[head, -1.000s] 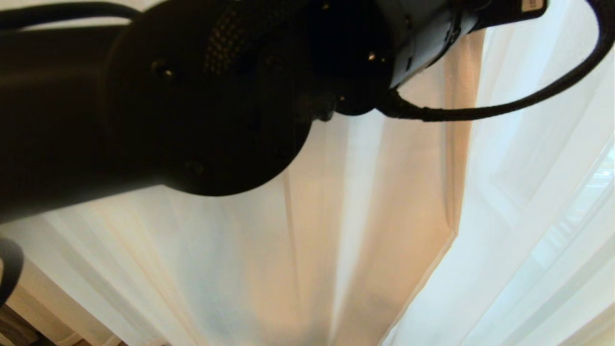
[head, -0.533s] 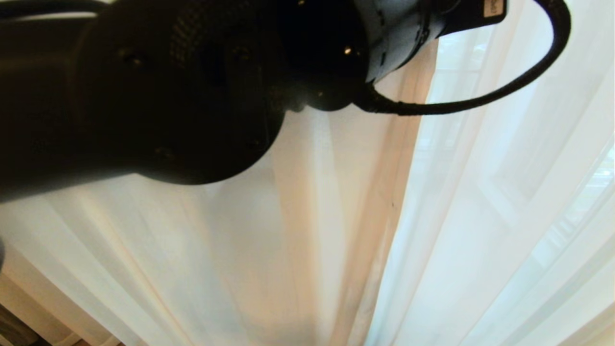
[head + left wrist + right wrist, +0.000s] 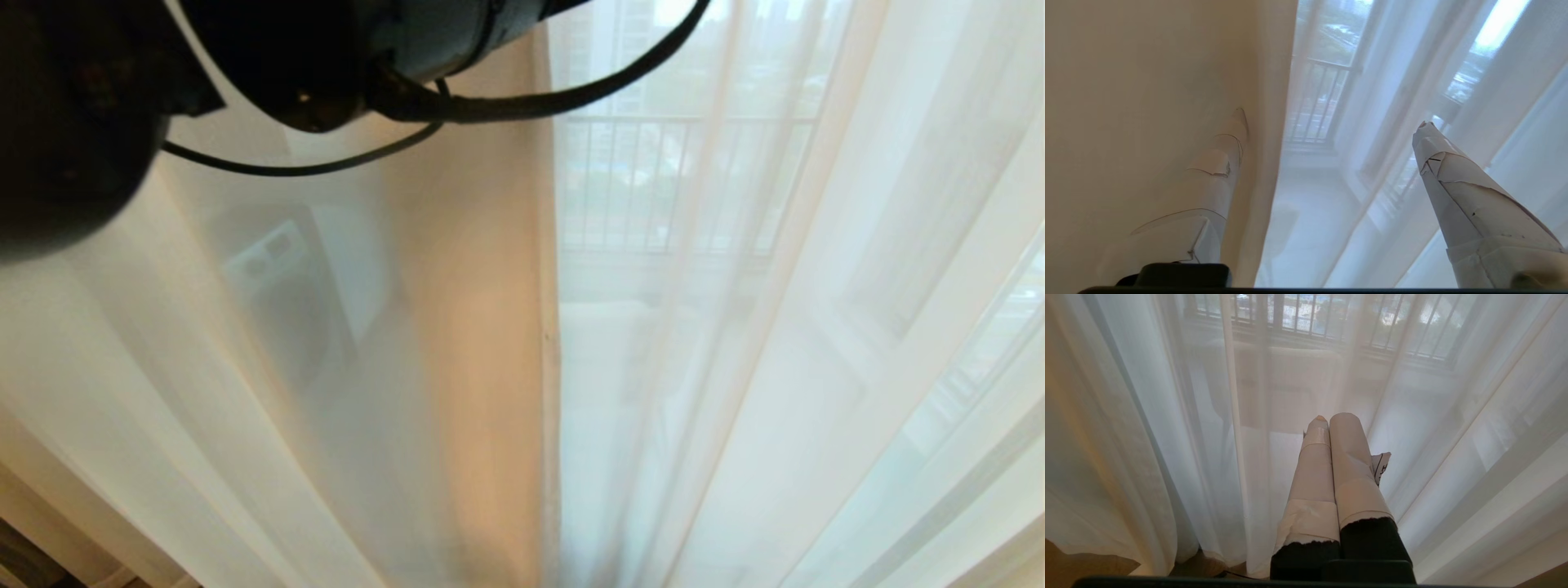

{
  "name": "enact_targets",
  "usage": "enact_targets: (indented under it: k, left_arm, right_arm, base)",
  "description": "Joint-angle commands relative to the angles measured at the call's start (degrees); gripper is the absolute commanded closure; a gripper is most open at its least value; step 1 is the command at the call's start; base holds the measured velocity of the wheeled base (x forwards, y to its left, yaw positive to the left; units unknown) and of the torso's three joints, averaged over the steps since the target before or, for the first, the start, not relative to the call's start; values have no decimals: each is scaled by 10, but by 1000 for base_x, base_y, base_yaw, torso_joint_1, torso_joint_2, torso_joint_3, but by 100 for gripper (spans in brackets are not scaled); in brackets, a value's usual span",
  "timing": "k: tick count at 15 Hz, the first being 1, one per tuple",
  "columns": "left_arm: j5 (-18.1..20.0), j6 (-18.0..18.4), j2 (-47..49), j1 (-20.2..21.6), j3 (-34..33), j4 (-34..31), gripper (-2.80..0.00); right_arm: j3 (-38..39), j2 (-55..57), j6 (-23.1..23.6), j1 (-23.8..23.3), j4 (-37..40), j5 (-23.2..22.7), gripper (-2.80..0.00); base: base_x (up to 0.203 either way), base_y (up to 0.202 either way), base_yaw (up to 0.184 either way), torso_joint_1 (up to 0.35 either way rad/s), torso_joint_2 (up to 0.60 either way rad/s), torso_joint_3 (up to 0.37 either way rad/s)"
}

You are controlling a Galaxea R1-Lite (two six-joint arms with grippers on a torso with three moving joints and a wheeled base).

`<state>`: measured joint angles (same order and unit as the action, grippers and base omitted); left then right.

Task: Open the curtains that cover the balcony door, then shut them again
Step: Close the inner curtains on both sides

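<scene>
Sheer white curtains fill every view. The left panel (image 3: 367, 343), cream-tinted, ends in a straight vertical edge (image 3: 549, 327) against the right panel (image 3: 816, 343). My left arm (image 3: 82, 122) is a dark mass at the head view's upper left. My left gripper (image 3: 1332, 116) is open wide. One finger (image 3: 1220, 163) shows veiled through the cream panel (image 3: 1147, 102) and the other finger (image 3: 1457, 179) is bare, with the panel's edge (image 3: 1265, 163) hanging loose between them. My right gripper (image 3: 1332, 416) is parked low, shut and empty, pointing at the sheers (image 3: 1167, 437). The balcony door is hidden behind the fabric.
Black railing bars (image 3: 653, 180) show faintly through the right sheer. A pale appliance-like shape (image 3: 277, 269) shows through the left one. The arm's black cable (image 3: 531, 102) loops across the top. A strip of floor (image 3: 49, 531) shows at the lower left.
My left arm has drawn up and to the left, uncovering most of the head view. The cream panel's edge has swung left from a slant to hang straight, and the railing now shows through.
</scene>
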<state>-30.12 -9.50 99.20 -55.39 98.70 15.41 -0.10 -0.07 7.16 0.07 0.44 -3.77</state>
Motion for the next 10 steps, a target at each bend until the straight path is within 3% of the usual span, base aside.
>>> enact_targets:
  k: [1, 10]
  left_arm:
    - [-5, -1, -51, 17, -27, -7, -280]
    - [-61, 14, -206, 112, -145, -88, -280]
  right_arm:
    - [0, 1, 1, 0, 0, 0, 0]
    - [0, 1, 1, 0, 0, 0, 0]
  base:
    - [0, 0, 0, 0, 0, 0]
    - [0, 0, 0, 0, 0, 0]
